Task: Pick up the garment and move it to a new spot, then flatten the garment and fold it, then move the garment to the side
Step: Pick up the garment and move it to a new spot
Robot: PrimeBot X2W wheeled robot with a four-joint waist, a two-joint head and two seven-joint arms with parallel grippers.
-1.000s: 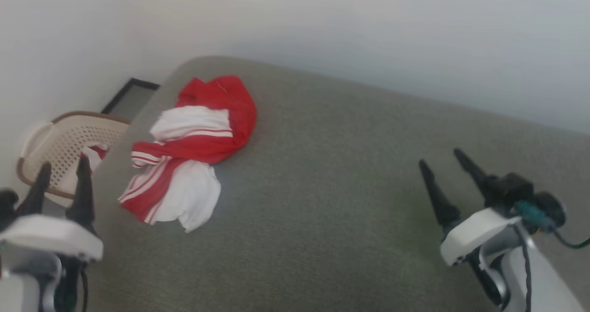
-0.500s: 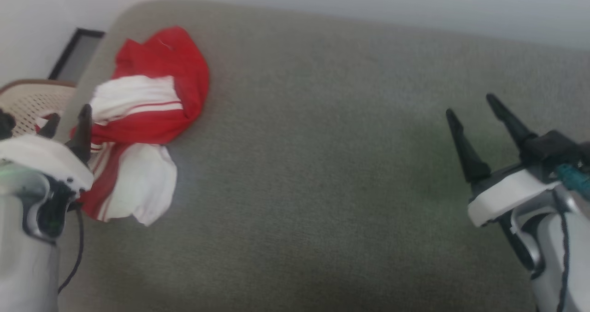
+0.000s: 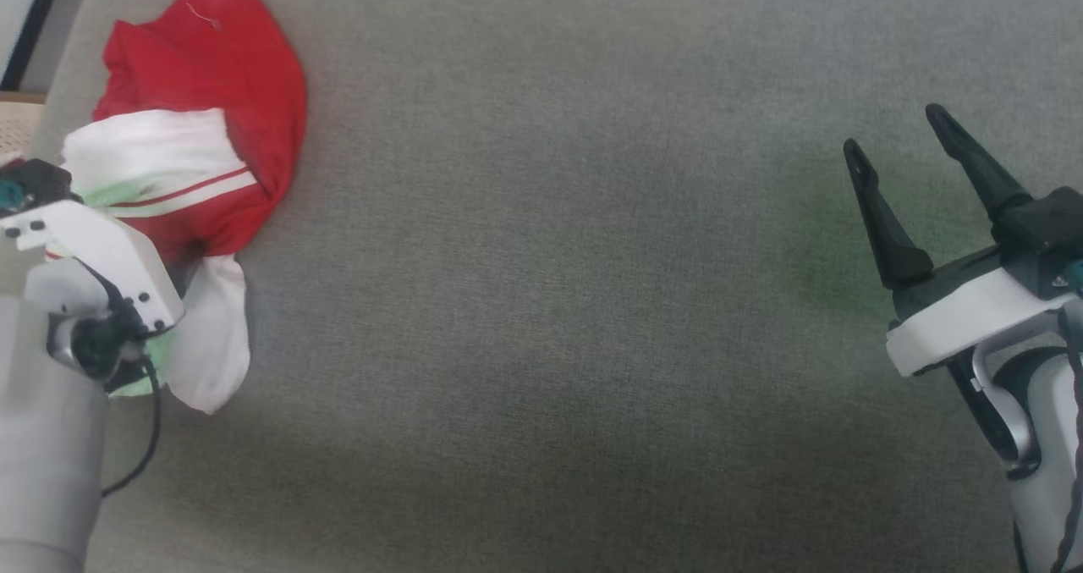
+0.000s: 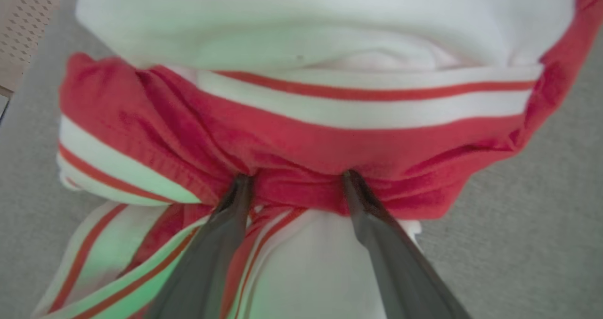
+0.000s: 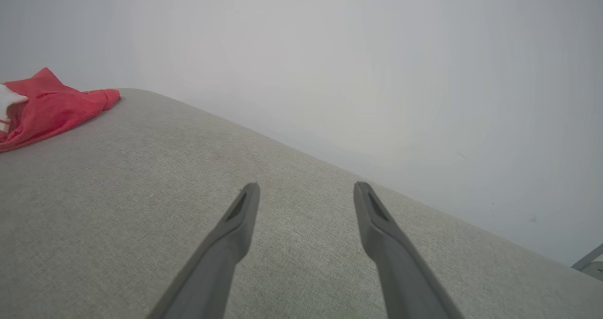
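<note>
The garment (image 3: 211, 74) lies crumpled at the far left of the grey cushion, red with white panels and striped trim. My left arm's white wrist housing (image 3: 93, 251) hangs over the garment's middle and hides the fingers in the head view. In the left wrist view the left gripper (image 4: 294, 183) is open, both tips pressed into a red fold of the garment (image 4: 330, 140), with bunched cloth between them. My right gripper (image 3: 893, 129) is open above bare cushion at the right, far from the shirt. Its wrist view shows the open right gripper (image 5: 306, 186) and the garment (image 5: 47, 104) far left.
The grey fabric surface (image 3: 592, 302) stretches wide between the two arms. A beige perforated basket (image 4: 28, 22) sits just past the cushion's left edge, beside a dark frame (image 3: 34, 14) on the floor. A pale wall (image 5: 330, 50) rises behind the far edge.
The head camera has tilted down, so the whole picture shifted. My left arm has gone forward and down onto the garment, its tips now in the cloth. The right gripper stays open.
</note>
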